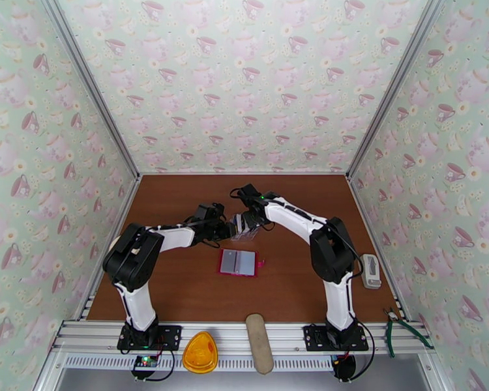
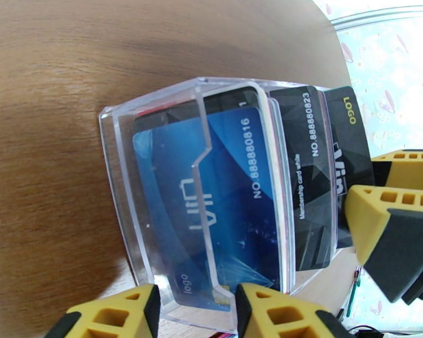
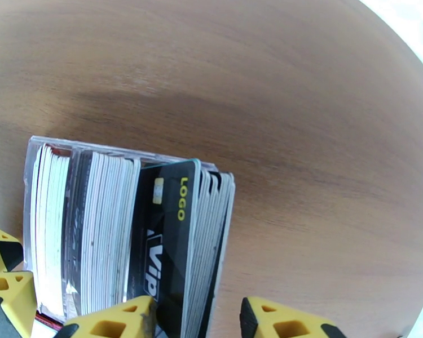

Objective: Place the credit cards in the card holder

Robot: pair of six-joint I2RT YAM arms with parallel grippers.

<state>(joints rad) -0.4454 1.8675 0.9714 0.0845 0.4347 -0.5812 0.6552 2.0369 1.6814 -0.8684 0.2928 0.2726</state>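
Gleaming brown table, teacup wallpaper, left jaws clamping clear box, right jaws part-open.

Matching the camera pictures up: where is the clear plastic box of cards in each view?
Top external: the clear box is near the picture's centre, just beyond the open red wallet.
Left wrist: centre, with the blue card facing the camera.
Right wrist: lower left, seen edge-on from above.
Shared landmark: the black card with yellow LOGO, in both wrist views.
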